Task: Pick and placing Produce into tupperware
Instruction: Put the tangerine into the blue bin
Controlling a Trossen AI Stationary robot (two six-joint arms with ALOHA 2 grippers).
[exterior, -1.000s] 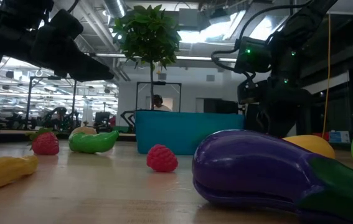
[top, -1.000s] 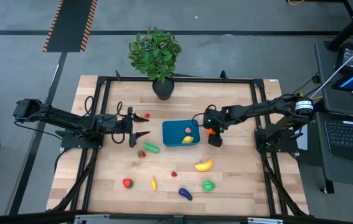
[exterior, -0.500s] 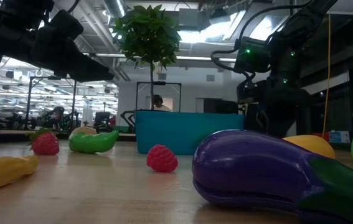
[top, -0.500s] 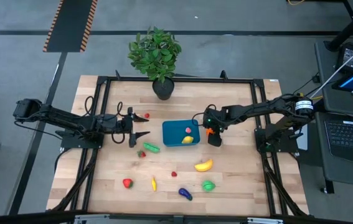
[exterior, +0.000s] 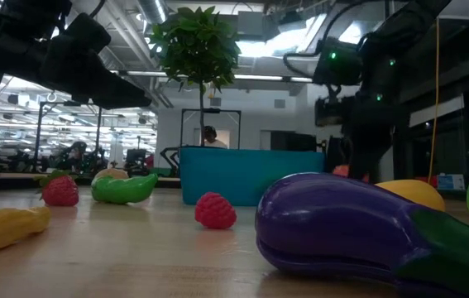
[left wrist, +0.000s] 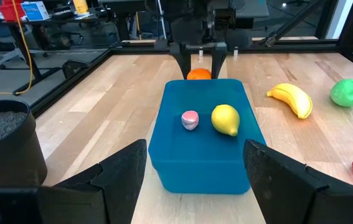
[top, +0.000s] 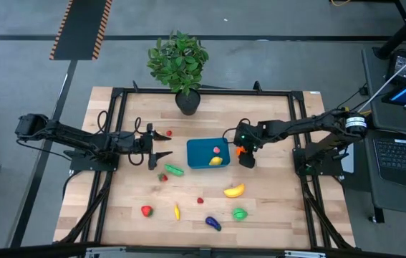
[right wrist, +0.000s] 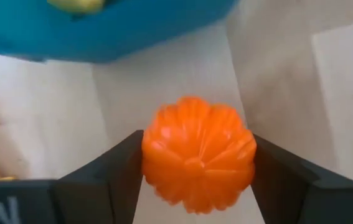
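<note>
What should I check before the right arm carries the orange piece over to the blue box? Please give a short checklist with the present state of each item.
1. Right gripper closed on the orange piece: ok, both fingers press its sides.
2. Orange piece lifted off the table: cannot tell; the low view suggests it is slightly raised.
3. Box has free room: ok, only a lemon and a small pink piece lie inside.
4. Box is next to the right gripper: ok, it sits just beside the box's right wall.
5. Left gripper out of the way: ok, it is open and waits to the left of the box, holding nothing.
</note>
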